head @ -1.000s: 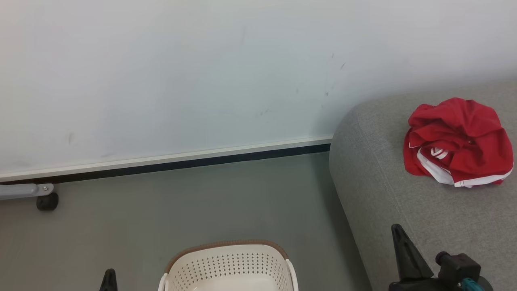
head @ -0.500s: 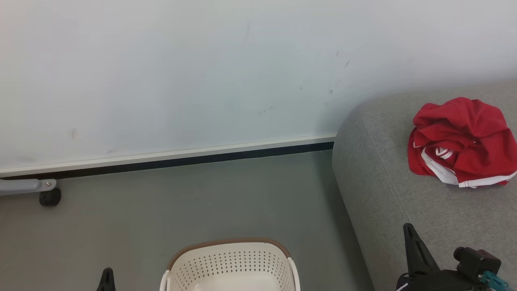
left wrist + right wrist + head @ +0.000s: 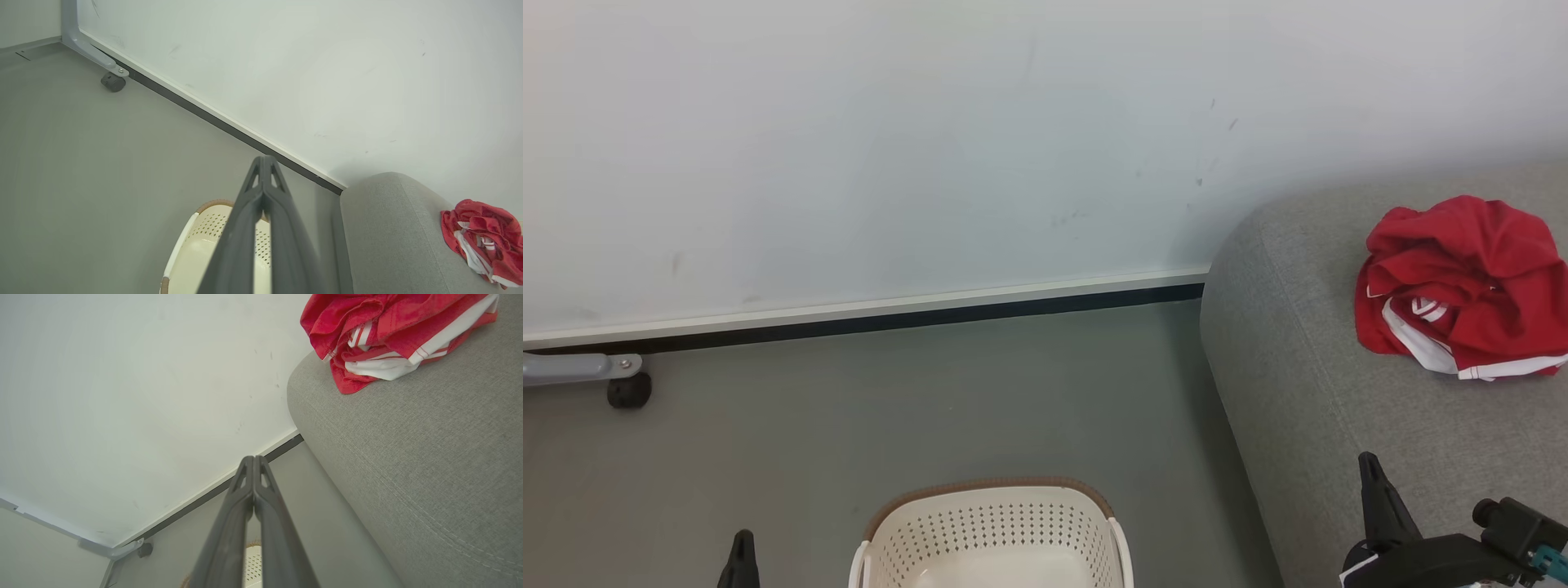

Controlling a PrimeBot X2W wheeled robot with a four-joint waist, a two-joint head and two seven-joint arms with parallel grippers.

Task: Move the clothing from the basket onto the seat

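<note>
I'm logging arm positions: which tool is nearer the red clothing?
The right tool, shut, on the seat's side of the basket, where the clothing lies; the left tool is on the basket's other side.

Red clothing on seat; basket on floor.

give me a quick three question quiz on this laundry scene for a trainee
1. True or false: the clothing lies in a crumpled heap on the seat.
2. Pick one: the basket stands on A) the seat, B) the floor, C) a table.
3. Fill in: the left pincer and the right pincer are both ____, with nothing held between their fingers.

Key: 1 true. 2 B. 3 shut.
</note>
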